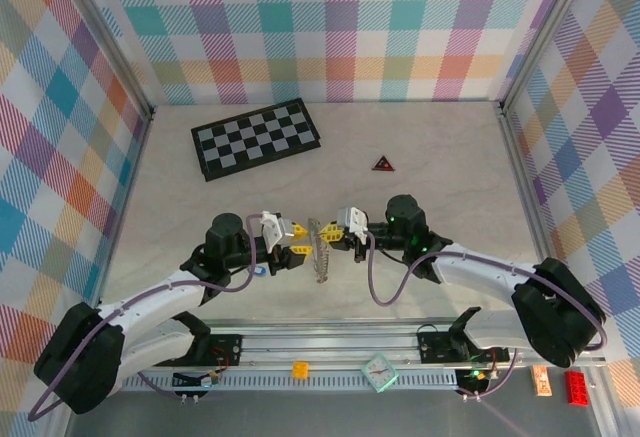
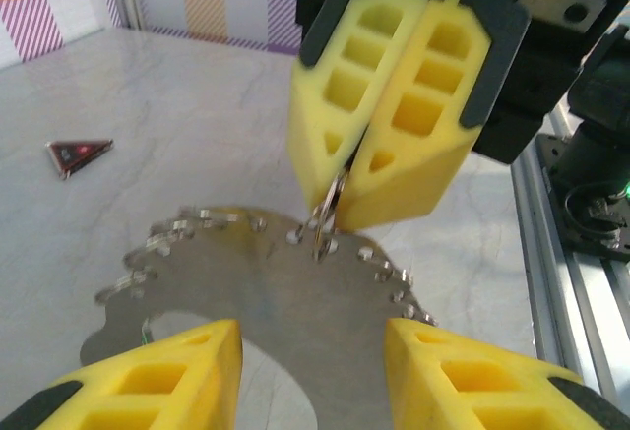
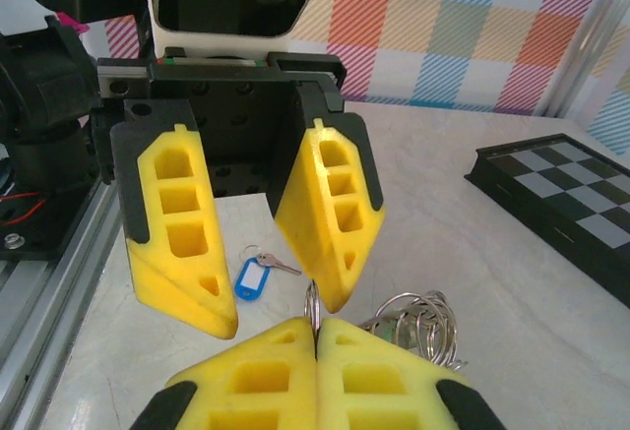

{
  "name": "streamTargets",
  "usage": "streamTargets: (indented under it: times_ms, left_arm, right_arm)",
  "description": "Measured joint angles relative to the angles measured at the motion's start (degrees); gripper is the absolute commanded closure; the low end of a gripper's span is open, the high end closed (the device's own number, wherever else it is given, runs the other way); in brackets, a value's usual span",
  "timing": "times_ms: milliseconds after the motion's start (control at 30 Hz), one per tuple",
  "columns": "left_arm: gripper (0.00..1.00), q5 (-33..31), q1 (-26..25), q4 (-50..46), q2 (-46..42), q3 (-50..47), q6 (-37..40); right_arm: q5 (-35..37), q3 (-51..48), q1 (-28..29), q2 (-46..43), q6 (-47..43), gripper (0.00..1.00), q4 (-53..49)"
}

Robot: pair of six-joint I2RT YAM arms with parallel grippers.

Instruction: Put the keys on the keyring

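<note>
A black-and-white checkerboard (image 1: pixel 257 138) is seen lying flat on the pale marbled table (image 1: pixel 450 147), toward the far side and left of centre, set slightly askew. A small dark red-edged triangle (image 1: pixel 383 164) is laid on the table to its right, apart from it. The table is enclosed by pastel plaid walls (image 1: pixel 330 27). Along the near edge an aluminium rail (image 1: pixel 330 342) is mounted, and below it a small yellow block (image 1: pixel 300 369), a teal clock-like object (image 1: pixel 379 372) and a red brick (image 1: pixel 577 385) are placed.
</note>
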Motion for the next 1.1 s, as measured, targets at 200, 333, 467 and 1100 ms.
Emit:
streamTargets:
  times_ms: [200,333,467,1100]
  left_arm:
    - [0.67,1.1,-0.2,6.6,1.3,0.0,-0.5]
    - [0.72,1.4,-0.6,8.3,2.3,0.0,-0.8]
    - [0.77,1.4,-1.4,8.8,3.4,0.0,-0.9]
    - [1.0,-4.8,-4.8,-9.9,-1.1,6.7,6.1]
  right_arm:
    - [-1.7,0.0,0.0,0.1,0.5,1.0,0.6]
    - [-2.5,0.0,0.0,0.1,0.9,1.0,0.6]
    - [-3.1,0.0,0.0,0.5,1.7,1.0,0.7]
    - [5.2,6.6,-0.1,-4.0,-4.5,0.71,-20.4]
